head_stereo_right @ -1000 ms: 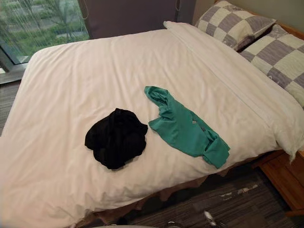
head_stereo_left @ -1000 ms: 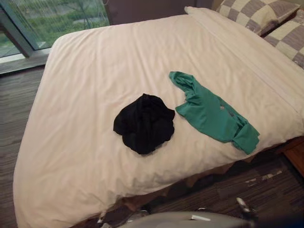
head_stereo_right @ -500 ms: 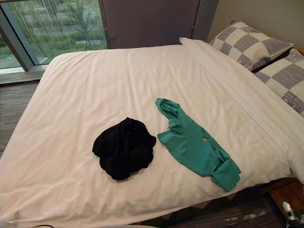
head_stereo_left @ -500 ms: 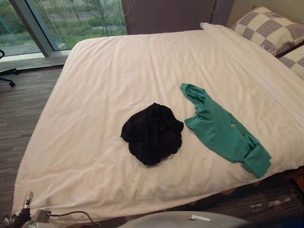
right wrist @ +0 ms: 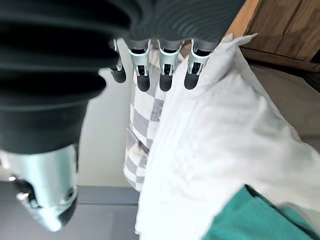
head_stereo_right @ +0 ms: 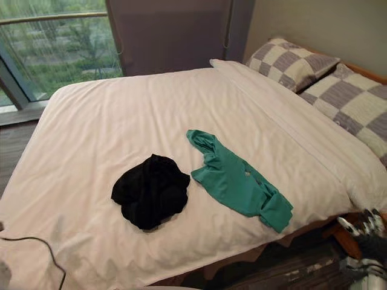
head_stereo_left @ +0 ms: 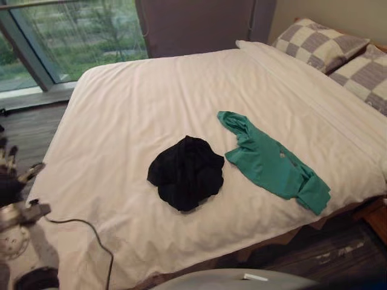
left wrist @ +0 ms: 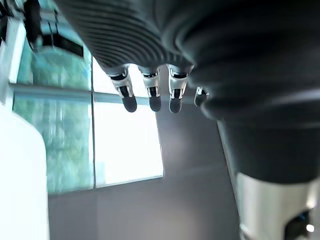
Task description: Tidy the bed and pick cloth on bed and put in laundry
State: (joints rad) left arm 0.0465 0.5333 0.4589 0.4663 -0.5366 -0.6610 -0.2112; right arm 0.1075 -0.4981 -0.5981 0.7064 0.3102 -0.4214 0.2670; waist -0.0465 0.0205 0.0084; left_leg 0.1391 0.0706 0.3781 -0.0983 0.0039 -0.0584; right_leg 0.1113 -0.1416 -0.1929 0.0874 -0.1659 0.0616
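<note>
1. Bed (head_stereo_left: 151, 90): taking up most of both eye views. The white cover is lying fairly smooth w/ only light creases, so tidying is looking like a small job, mostly clearing 2 garments off it.
2. Window (head_stereo_left: 78, 36): running along the far left, beyond the bed; playing no part in the task.
3. Pillows (head_stereo_right: 290, 60): 2 checked ones sitting side by side at the head end, far right, prob. already where they belong.
4. Green top (head_stereo_left: 272, 163): lying spread out on the cover, right of centre, stretching diagonally w/ 1 end reaching close to the near edge. Being on that side, it is looking like the right hand's pick.
5. Black cloth (head_stereo_left: 186, 172): sitting bunched in a heap near the bed's middle, just beside the green top on its left; can't tell if they are touching. A heap is offering plenty of folds to pinch.
6. Left hand (left wrist: 173, 95): swinging up by the bed's left side, fingers straight, carrying nothing.
7. Right hand (right wrist: 166, 75): raised by the bed's right corner, fingers relaxed and empty, w/ the green top's end showing just past it. Both hands are up and moving clear of the cover, so the reach is begun; next move is calling for leaning in over the near edge.
</note>
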